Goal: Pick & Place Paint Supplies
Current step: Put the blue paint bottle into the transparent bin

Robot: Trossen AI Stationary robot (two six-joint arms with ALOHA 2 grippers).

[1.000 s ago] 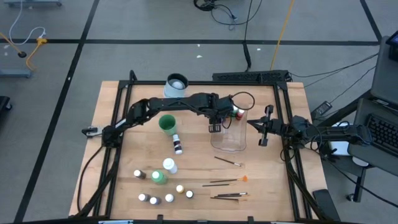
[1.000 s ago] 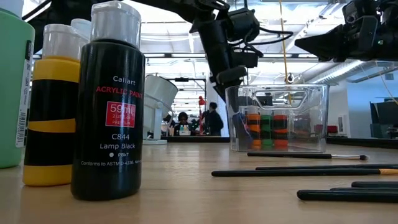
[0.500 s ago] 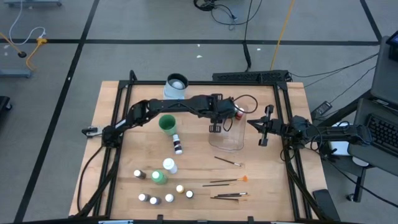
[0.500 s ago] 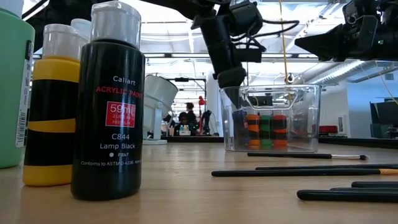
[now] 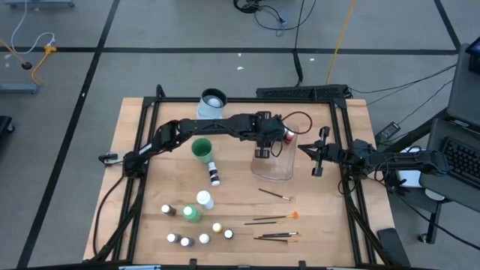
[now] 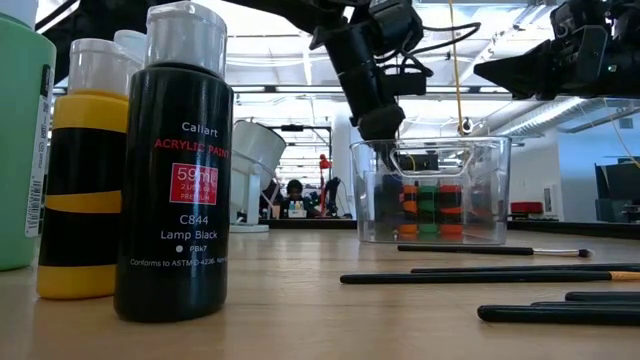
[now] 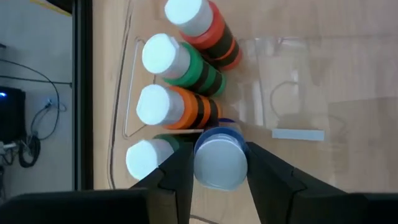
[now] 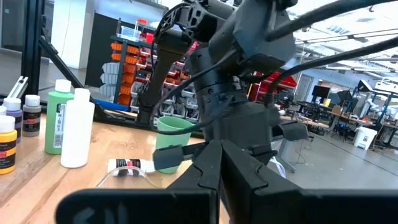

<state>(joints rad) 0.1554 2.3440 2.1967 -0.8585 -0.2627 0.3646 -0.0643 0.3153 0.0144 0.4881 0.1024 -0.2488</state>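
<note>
High view: wooden table (image 5: 135,225) (black-framed) on grey floor (image 5: 150,30).

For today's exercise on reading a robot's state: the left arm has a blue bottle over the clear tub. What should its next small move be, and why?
Probably open the fingers and let go. The left gripper holds the blue white-capped bottle inside the clear tub, beside the red bottle, green bottle and orange bottle already there. If it is not yet on the floor, lower it first.
</note>
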